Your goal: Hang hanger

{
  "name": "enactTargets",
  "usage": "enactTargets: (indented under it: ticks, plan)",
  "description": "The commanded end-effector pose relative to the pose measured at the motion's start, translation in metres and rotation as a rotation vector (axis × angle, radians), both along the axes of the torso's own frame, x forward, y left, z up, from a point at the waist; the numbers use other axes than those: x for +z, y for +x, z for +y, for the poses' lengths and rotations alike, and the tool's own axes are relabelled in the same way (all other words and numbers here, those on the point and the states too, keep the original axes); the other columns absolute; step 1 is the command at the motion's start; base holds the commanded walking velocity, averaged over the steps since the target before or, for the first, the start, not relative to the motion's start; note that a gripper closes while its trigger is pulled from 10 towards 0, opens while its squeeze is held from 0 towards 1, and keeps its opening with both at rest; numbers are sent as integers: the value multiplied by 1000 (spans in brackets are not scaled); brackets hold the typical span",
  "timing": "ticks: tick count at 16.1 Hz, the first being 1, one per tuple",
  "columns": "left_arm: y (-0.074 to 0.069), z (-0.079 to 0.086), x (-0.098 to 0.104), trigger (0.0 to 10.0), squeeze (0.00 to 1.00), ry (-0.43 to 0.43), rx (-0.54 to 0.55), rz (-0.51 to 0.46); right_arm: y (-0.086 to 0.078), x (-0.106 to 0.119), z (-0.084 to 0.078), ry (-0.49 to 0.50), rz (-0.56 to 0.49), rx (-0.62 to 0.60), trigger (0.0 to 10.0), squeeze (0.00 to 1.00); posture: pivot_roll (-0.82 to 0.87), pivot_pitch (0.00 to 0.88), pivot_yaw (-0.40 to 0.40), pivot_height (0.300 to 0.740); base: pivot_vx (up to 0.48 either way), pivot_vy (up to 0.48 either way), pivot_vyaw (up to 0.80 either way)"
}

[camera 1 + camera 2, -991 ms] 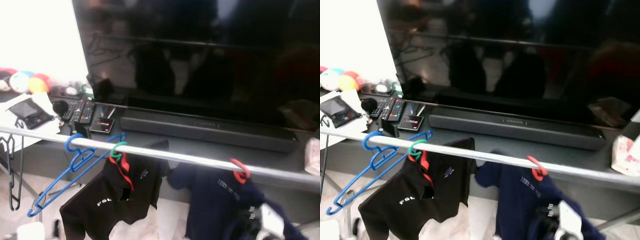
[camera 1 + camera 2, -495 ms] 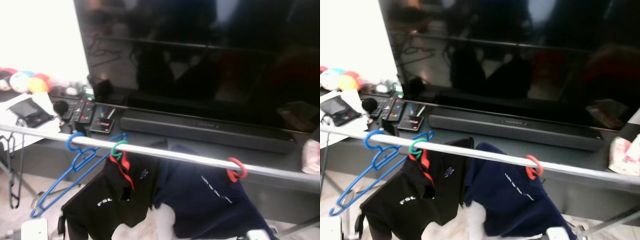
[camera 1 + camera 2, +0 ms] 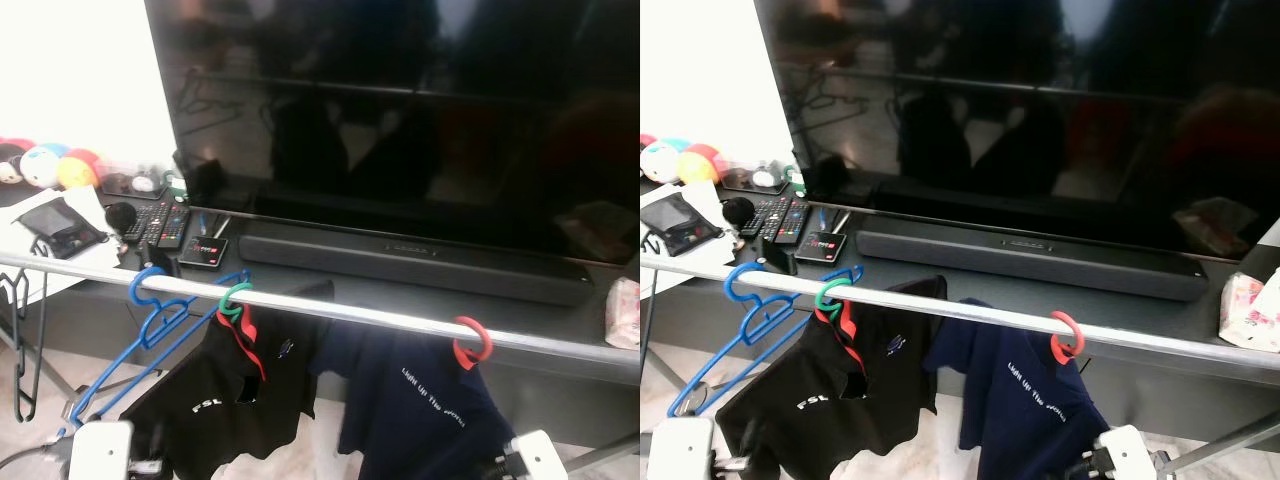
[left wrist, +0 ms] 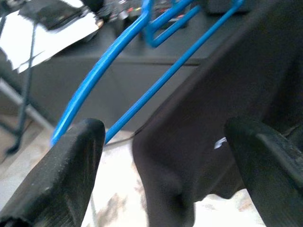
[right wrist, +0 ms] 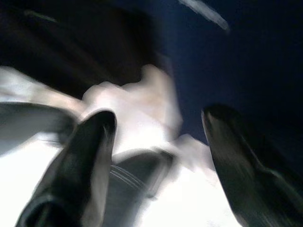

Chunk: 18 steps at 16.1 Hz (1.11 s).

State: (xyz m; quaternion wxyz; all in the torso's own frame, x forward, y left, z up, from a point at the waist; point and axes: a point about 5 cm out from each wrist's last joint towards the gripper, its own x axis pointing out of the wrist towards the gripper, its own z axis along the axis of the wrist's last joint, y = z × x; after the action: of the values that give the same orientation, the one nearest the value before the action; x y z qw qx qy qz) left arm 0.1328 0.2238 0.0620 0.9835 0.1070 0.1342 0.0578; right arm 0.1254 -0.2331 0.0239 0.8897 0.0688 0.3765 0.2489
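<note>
A: Rail contents?
B: One silver rail (image 3: 330, 312), crossing the head view from 9 o'clock to 3 o'clock. Item one: empty blue hanger (image 3: 150, 330), hooked on at about 8 o'clock. Item two: green hanger hook (image 3: 236, 298) just beside it, carrying a black shirt (image 3: 235, 400) with red collar trim. Item three: red hanger hook (image 3: 468, 342) at about 5 o'clock, carrying a navy shirt (image 3: 415, 405) with white lettering.

A: Grippers?
B: Left gripper (image 4: 161, 175): fingers spread apart, nothing between them, low near the black shirt and blue hanger. Right gripper (image 5: 158, 161): fingers likewise apart and empty, close to the navy shirt; that view is blurred.

A: Background stock?
B: Large dark television (image 3: 400, 110) at 12 o'clock, soundbar (image 3: 410, 262) beneath it on a grey cabinet (image 3: 90, 300). Remote controls (image 3: 158, 222) and coloured balls (image 3: 45, 165) toward 10 o'clock.
</note>
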Motion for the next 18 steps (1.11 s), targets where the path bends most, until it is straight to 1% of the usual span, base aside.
enactTargets:
  ticks: [1,3,4,5,6,7,8,9,10,11,12,13,15,17,18]
  plan:
    - [3,-9,2,10000,0,5,-60,8,7,17,10,77,-52,70,10000,0,-22,0,-47,716,0,0,0]
    - [10,-18,7,10000,0,13,-118,-5,13,26,20,96,-80,140,10000,0,-22,0,-47,716,0,0,0]
    - [15,-22,13,10000,0,11,-135,-25,18,34,27,130,-113,155,10000,0,-19,0,-48,716,0,0,0]
    - [27,-29,25,10000,0,-2,-146,-89,37,44,35,149,-217,86,10000,0,-10,0,-54,716,0,0,0]
    - [36,-35,32,10000,0,-15,-145,-141,50,50,42,176,-285,28,10000,0,-2,0,-55,716,0,0,0]
    - [44,-41,38,10000,0,-10,-157,-187,56,58,50,217,-350,13,10000,0,4,0,-57,716,0,0,0]
    - [47,-45,41,10000,0,-9,-162,-210,60,63,54,245,-388,-15,10000,0,16,0,-59,716,0,0,0]
    - [52,-55,46,10000,0,-15,-178,-245,65,75,63,285,-451,-51,10000,0,16,0,-60,716,0,0,0]
    - [55,-63,51,10000,0,-21,-198,-264,67,81,70,312,-487,-60,10000,0,14,0,-58,716,0,0,0]
    - [56,-71,54,10000,0,-55,-207,-277,69,87,75,334,-518,-75,10000,0,14,0,-58,716,0,0,0]
    - [56,-81,55,10000,0,-74,-234,-285,71,91,79,332,-558,-105,10000,0,11,0,-55,716,0,0,0]
    - [57,-87,56,10000,0,-71,-260,-291,76,96,79,315,-608,-154,10000,0,12,0,-56,716,0,0,0]
    - [60,-94,62,10000,0,-67,-283,-319,84,103,85,291,-662,-201,10000,0,8,0,-54,716,0,0,0]
    - [63,-98,70,10000,0,-38,-309,-358,89,104,92,240,-686,-202,10000,0,7,0,-53,716,0,0,0]
    - [64,-99,73,10000,0,-40,-307,-367,89,103,94,241,-684,-200,10000,0,21,0,-55,716,0,0,0]
